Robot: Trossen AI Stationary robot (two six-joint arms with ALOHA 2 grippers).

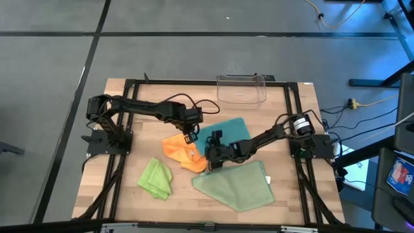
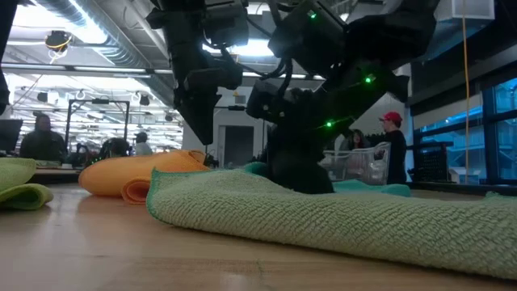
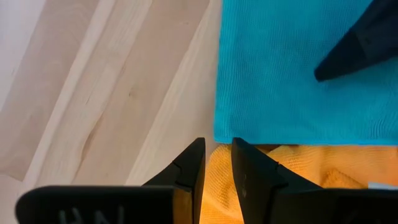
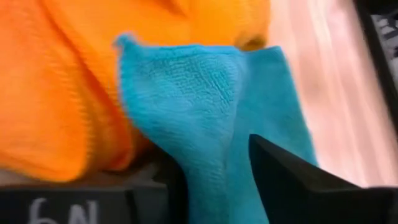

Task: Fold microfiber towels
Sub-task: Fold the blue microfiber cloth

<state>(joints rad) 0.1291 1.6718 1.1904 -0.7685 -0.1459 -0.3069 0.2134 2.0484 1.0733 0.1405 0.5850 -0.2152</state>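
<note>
While both arms meet at table centre, I log the layout from the high view. Teal towel (image 1: 226, 131) lies flat at centre. Orange towel (image 1: 183, 153) is bunched at its 8 o'clock, edges touching. Lime towel (image 1: 156, 178) sits crumpled at the table's 7 o'clock, well apart from the rest. Sage towel (image 1: 235, 183) is spread at 5 o'clock. Bin (image 1: 241, 88) stands at 12 o'clock, untouched.

Right gripper (image 4: 214, 180) is at the teal towel's 7 o'clock corner, next to the orange. In its wrist view a fold of teal cloth rises between the two fingers, so I read the fingers as closing on that corner; whether the pinch is firm I cannot tell.

Left gripper (image 3: 217, 165) hovers over the orange towel's 12 o'clock edge, just beside the teal's edge. Its fingers stand narrowly apart, a slim gap with orange cloth showing through. I cannot tell whether any cloth is caught.

Judgement: the step in hand is the pick-up of the teal corner for a first fold; no towel looks neatly folded yet, so the task is early.

Next move, as I see it: confirm the pinch, lift the corner, carry it toward 1 o'clock across the teal. Risk: the orange towel lies under that corner and may drag along.
</note>
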